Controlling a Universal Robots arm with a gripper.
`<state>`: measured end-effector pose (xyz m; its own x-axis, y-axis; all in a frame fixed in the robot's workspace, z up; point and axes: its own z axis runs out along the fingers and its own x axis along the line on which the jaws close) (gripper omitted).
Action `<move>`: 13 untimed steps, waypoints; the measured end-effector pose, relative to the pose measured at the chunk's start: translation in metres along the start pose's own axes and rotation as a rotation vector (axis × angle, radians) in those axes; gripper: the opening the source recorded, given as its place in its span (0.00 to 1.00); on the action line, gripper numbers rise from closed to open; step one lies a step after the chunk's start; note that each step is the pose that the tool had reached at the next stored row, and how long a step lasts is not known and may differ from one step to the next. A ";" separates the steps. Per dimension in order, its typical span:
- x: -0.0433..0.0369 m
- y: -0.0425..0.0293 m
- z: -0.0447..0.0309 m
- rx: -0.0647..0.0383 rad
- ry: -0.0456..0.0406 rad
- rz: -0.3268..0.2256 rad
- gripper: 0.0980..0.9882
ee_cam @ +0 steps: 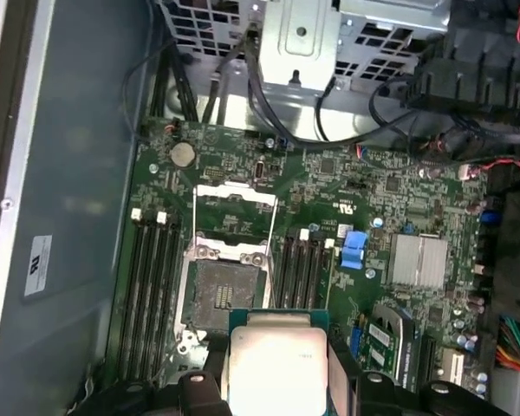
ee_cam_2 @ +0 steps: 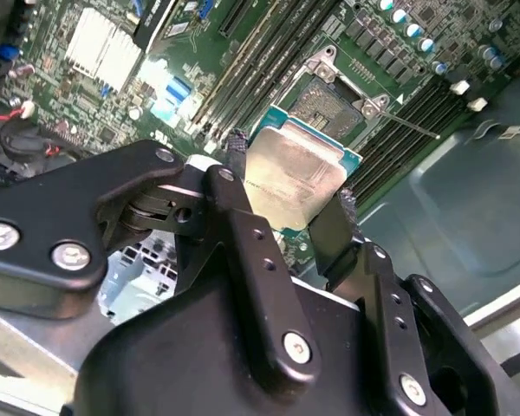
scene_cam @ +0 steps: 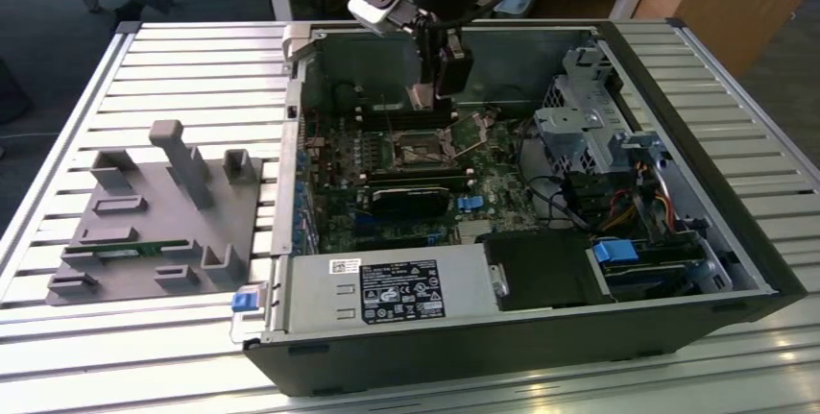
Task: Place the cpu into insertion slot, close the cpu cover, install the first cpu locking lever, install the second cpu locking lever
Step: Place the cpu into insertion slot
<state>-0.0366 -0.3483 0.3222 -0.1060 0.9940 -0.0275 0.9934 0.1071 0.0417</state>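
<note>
**Gripper** (ee_cam_2: 291,172): black two-finger unit, clamped on the cpu (ee_cam: 276,360), with one finger (ee_cam_2: 237,147) on each of two opposite edges. In the exterior view it hangs inside the open computer case (scene_cam: 513,352), above the motherboard (ee_cam: 373,199).

**Cpu:** flat square chip with a dull silver top and a green border. It is held in the air near the insertion slot (ee_cam: 221,295), not seated in it.

**Insertion slot:** square black socket with a silver rim, its contact field bare.

**Cpu cover** (ee_cam: 236,192): silver frame plate, swung open and lying on the side of the slot away from the chip.

**Locking lever** (ee_cam_2: 407,127): thin metal rod, released, angled out from a corner of the slot.

**Memory slots** (ee_cam: 152,260): long black rows on both sides of the insertion slot.

**Coin cell** (ee_cam: 183,154): round and silver, on the board beyond the open cover.

**Heatsink** (ee_cam: 420,260): small, finned and silver, well apart from the slot.

**Power supply** (scene_cam: 384,289): grey box at the near end of the case.

**Fixture block** (scene_cam: 154,212): grey moulded stand on the slatted table (scene_cam: 192,59), beside the case on the exterior view's left.
</note>
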 end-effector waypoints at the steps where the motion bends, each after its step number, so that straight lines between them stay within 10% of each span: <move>1: 0.0002 0.0000 0.0016 0.001 -0.0003 0.003 0.49; 13: 0.0071 0.0001 0.0206 0.006 0.0017 0.072 0.49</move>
<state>-0.0363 -0.3417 0.3014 -0.0343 0.9991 -0.0230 0.9987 0.0351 0.0373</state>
